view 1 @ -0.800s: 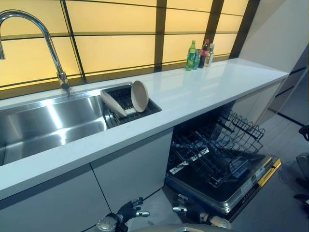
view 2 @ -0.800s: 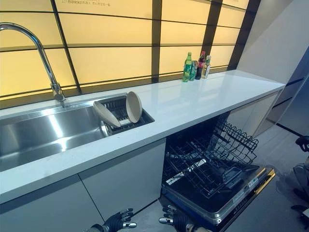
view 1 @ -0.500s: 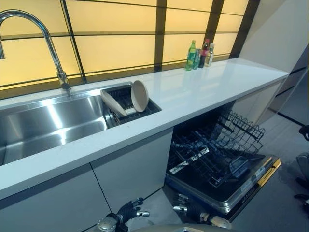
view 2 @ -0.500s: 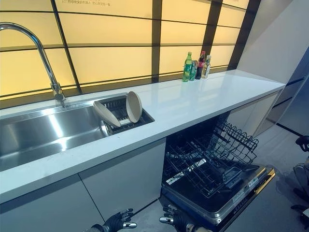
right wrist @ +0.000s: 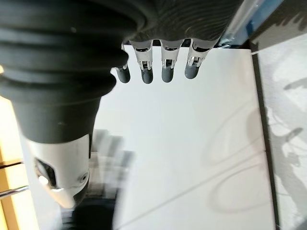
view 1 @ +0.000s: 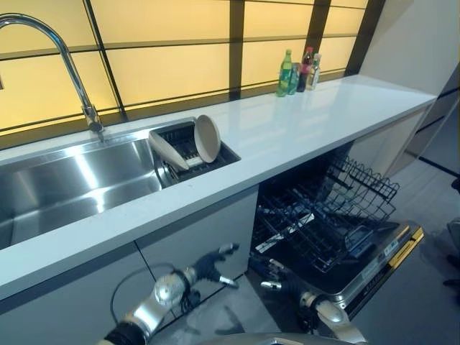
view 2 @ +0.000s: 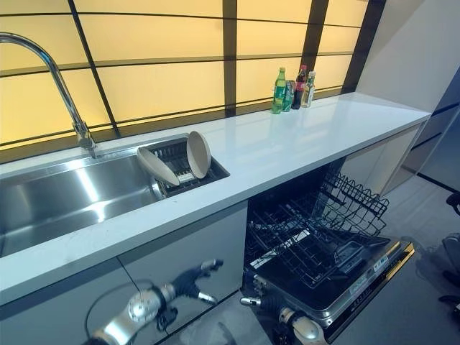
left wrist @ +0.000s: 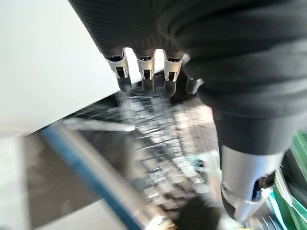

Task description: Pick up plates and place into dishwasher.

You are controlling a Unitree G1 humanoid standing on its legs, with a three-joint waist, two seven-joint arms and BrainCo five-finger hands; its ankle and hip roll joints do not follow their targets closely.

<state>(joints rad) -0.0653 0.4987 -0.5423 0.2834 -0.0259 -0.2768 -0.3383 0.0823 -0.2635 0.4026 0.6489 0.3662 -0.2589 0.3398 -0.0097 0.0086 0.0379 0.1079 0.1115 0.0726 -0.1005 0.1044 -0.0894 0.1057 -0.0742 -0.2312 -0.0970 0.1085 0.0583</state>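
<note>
Stainless steel is gleaming in the sink (view 1: pixel 65 187) at about 9 o'clock of the head views, with the curved faucet (view 1: pixel 50 43) rising behind it near 10 o'clock. Just to the sink's right, a dark drying rack (view 1: pixel 198 154) is sitting sunk into the white countertop (view 1: pixel 302 122), and two beige plates are standing in it: the left plate (view 1: pixel 168 150) is leaning over at a slant, while the right plate (view 1: pixel 207 138) is standing nearly upright just beside it. Neither plate is being touched by a hand. Below the counter edge, toward 6 o'clock, the left hand (view 1: pixel 213 264) is hanging in front of the grey cabinet door (view 1: pixel 194 244), its fingers relaxed and spread, grasping nothing. Near it, toward 5 o'clock, the right hand (view 1: pixel 284 286) is hovering low by the front of the open dishwasher (view 1: pixel 338 266), its fingers likewise loose and holding nothing. The dishwasher's wire rack (view 1: pixel 323 215) is standing pulled out over the lowered door at about 4 o'clock. Far back on the counter, near 1 o'clock, four bottles (view 1: pixel 298 70) are standing close together against the lit yellow wall panels (view 1: pixel 172 65).
</note>
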